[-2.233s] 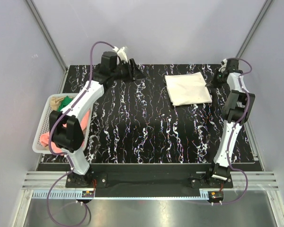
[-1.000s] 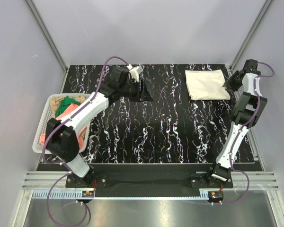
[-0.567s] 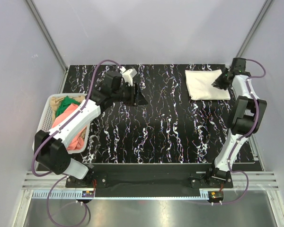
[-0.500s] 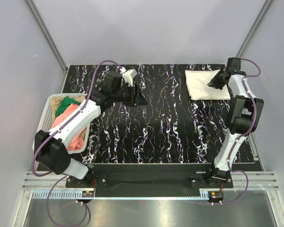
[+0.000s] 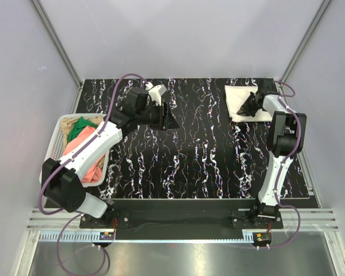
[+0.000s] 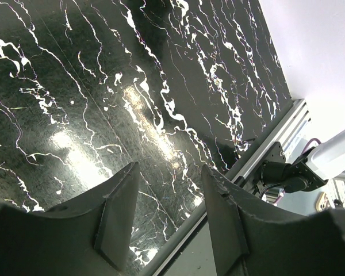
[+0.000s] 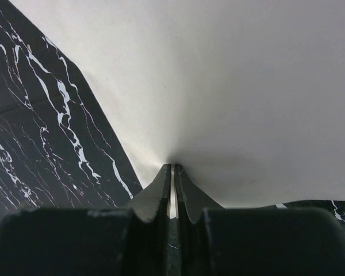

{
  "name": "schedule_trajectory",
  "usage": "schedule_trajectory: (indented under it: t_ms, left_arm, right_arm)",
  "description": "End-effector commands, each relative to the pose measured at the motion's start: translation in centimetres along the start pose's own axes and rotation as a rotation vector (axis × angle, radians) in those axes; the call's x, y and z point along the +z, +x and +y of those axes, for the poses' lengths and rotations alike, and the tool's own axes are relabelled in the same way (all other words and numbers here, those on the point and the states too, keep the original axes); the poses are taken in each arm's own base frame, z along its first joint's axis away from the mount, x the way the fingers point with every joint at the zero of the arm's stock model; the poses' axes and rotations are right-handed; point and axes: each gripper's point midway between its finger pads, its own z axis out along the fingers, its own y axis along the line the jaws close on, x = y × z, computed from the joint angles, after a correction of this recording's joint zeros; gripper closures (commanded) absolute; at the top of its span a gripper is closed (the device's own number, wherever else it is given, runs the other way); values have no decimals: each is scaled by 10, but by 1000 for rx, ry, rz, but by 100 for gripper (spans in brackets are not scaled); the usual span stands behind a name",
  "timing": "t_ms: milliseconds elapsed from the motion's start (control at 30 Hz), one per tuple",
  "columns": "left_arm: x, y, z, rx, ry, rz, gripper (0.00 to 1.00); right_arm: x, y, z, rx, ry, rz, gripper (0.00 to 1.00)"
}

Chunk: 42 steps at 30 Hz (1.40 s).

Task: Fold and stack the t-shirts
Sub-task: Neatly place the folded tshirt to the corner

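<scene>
A folded cream-white t-shirt point(image 5: 237, 95) lies flat at the far right corner of the table. It fills most of the right wrist view point(image 7: 230, 86). My right gripper point(image 5: 245, 108) is shut, and its tips point(image 7: 172, 167) touch the shirt near its front left part. My left gripper point(image 5: 169, 118) is open and empty above bare table at the far middle left. It holds nothing in the left wrist view point(image 6: 168, 167). The green t-shirt point(image 5: 77, 129), the salmon-pink t-shirt point(image 5: 93, 154) and the tan t-shirt point(image 5: 81, 121) lie bunched in the basket.
The white mesh basket point(image 5: 55, 133) stands at the table's left edge, beside the left arm. The black marbled table point(image 5: 190, 155) ends in a metal rail at the near edge point(image 6: 276, 138). Grey walls stand close on three sides.
The cream shirt was dragged to the far right corner and now lies still. My right gripper moved from its right edge leftward over it. My left arm moved back toward the near edge and has stayed put.
</scene>
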Motion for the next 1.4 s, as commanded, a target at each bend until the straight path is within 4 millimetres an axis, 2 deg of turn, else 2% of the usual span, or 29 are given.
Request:
schedule_trajectory:
  t_ms: [0, 167, 333, 600, 733, 900, 1100, 1200, 1233, 1267, 1333, 1367]
  left_arm:
    - [3, -6, 0, 30, 2, -25, 48]
    - [7, -4, 0, 19, 10, -10, 48]
    - [6, -4, 0, 25, 7, -15, 48]
    - [7, -2, 1, 24, 4, -9, 48]
    - [10, -2, 2, 22, 3, -5, 48]
    - [12, -1, 5, 18, 0, 0, 48]
    - [12, -1, 3, 18, 3, 2, 48]
    - [10, -2, 2, 22, 5, -4, 48]
    - [9, -4, 2, 26, 4, -9, 48]
    - [8, -5, 1, 29, 1, -15, 47]
    - [7, -5, 3, 32, -7, -18, 47]
    - [6, -5, 3, 35, -11, -21, 48]
  right_arm:
    - [6, 7, 5, -34, -32, 16, 89]
    - [-16, -4, 10, -60, -26, -40, 88]
    - [-31, -4, 21, -71, -55, -53, 89]
    - [-22, 24, 20, -92, -53, 6, 89]
    - [-10, 38, 8, -82, -21, 31, 89]
    - [-7, 37, 6, -91, -17, 26, 89]
    - [-35, 10, 31, -100, -60, -63, 87]
    - [-43, 9, 43, -109, -67, -89, 84]
    - [-41, 16, 51, -137, -71, -81, 79]
    - [-38, 17, 51, -153, -59, -83, 75]
    - [-32, 17, 45, -204, -26, -91, 71]
    - [-27, 24, 52, -242, -25, -83, 70]
